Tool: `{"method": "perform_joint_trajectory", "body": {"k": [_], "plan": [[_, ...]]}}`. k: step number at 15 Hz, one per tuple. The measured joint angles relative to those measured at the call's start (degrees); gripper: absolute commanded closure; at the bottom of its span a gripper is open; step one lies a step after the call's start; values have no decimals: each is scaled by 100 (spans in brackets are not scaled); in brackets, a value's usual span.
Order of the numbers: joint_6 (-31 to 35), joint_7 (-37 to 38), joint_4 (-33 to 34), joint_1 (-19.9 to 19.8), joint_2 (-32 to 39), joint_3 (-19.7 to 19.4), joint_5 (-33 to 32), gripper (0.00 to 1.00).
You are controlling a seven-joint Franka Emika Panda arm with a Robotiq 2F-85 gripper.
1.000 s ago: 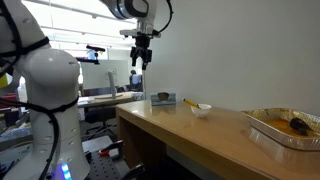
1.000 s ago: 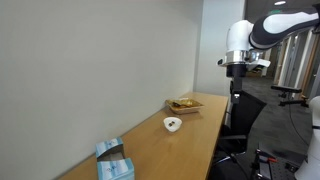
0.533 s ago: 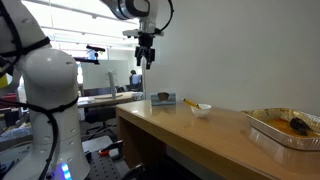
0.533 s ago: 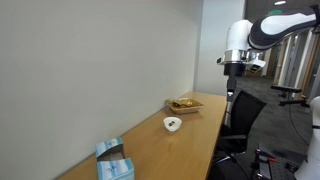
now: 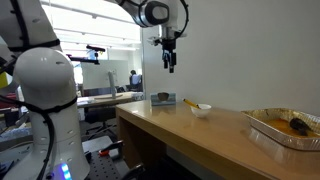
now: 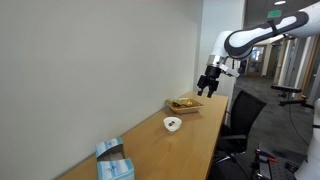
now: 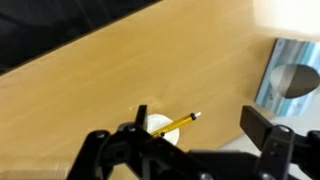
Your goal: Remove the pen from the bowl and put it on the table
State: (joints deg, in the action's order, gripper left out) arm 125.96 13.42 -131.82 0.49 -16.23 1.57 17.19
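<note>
Toward the worktop's (image 7: 80, 90) wall-side edge, the pen (image 7: 180, 124), likely light and stiff, overhangs the bowl (image 7: 156, 125); pinch its protruding shaft. The gripper (image 5: 170, 66) hangs open, empty.

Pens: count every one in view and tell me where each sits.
1. The pen rests in the small white bowl on the table, one end poking over the rim. The foil tray could hide others.

Gripper (image 5: 170, 66) now further over the table (image 5: 190, 125), seemingly nearer the bowl (image 5: 201, 109).
</note>
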Motion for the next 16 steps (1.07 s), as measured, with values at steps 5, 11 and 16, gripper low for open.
{"method": "perform_joint_trajectory", "body": {"k": [5, 11, 16], "plan": [[446, 992, 1182, -112, 1578, -34, 397, 0], [446, 1923, 2483, -115, 3176, -79, 1311, 0], [436, 2320, 3091, -128, 4029, -96, 1946, 0]]}}
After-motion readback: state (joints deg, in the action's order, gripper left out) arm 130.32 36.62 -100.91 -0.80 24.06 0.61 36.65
